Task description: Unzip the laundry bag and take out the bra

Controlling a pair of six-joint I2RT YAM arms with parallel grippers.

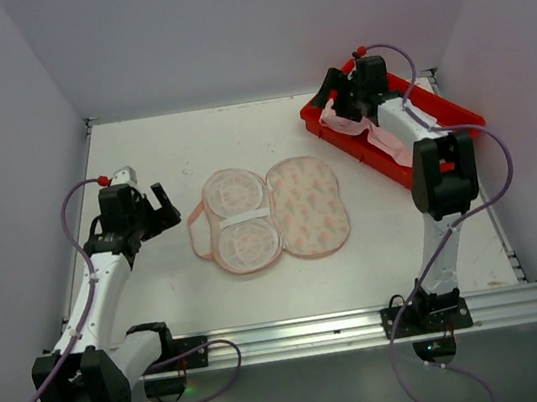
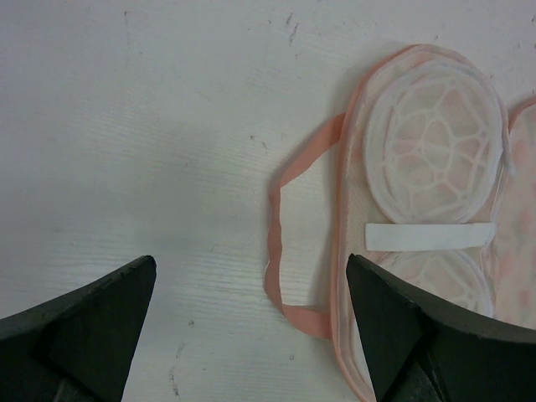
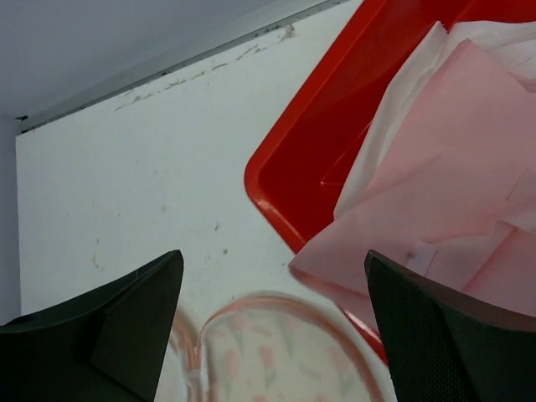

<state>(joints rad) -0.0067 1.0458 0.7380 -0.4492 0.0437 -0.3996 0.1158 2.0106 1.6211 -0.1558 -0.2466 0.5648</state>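
Your left gripper and right gripper are spread wide, holding nothing. See the laundry bag open mid-frame and the bra in the red tray, upper right; you look done

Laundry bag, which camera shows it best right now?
Top external: the laundry bag lies open, both halves fully visible. Left wrist shows mostly its mesh-lined half and strap; right wrist catches just a blurry printed edge at the bottom.
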